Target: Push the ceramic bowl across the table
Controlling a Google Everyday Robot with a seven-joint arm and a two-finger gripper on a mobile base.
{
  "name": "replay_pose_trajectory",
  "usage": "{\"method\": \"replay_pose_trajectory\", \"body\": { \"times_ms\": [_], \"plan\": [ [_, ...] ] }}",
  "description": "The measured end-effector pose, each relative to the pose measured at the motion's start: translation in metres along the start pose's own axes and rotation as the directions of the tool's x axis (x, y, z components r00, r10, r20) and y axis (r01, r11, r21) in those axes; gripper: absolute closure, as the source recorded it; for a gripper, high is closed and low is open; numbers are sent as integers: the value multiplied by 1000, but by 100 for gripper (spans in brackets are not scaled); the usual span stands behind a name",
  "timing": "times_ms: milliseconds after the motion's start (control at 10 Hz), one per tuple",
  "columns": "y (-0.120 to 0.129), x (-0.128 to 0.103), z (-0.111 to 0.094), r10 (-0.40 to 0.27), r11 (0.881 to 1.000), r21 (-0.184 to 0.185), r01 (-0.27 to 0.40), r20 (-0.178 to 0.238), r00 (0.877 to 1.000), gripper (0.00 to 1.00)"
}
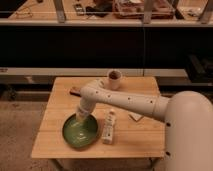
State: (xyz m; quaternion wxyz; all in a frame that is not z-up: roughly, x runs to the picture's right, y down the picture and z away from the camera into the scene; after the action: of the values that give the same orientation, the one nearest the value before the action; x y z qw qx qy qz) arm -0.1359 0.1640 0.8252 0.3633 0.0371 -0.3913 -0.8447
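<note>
the claw is down in the ceramic bowl; cannot tell its grip.

One bowl, one cup, one bottle, one gripper at bowl.

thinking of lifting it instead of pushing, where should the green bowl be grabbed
Probably by its rim, pinched from above on the near-left edge. The bowl is wide and shallow, too broad to span; the gripper sits over its far side, and a white bottle lies close on its right in the view, on the table.
</note>
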Motion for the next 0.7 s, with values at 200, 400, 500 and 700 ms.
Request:
{"method": "replay_pose_trajectory", "body": {
  "times_ms": [200, 400, 500, 700],
  "plan": [
    [7, -10, 3, -4, 1000, -20, 4, 32, 999, 100],
    [15, -17, 7, 12, 1000, -25, -10, 56, 998, 100],
    [21, -21, 8, 32, 999, -22, -30, 64, 997, 100],
    [38, -27, 9, 79, 997, -19, -78, 70, 994, 100]
  ]
}}
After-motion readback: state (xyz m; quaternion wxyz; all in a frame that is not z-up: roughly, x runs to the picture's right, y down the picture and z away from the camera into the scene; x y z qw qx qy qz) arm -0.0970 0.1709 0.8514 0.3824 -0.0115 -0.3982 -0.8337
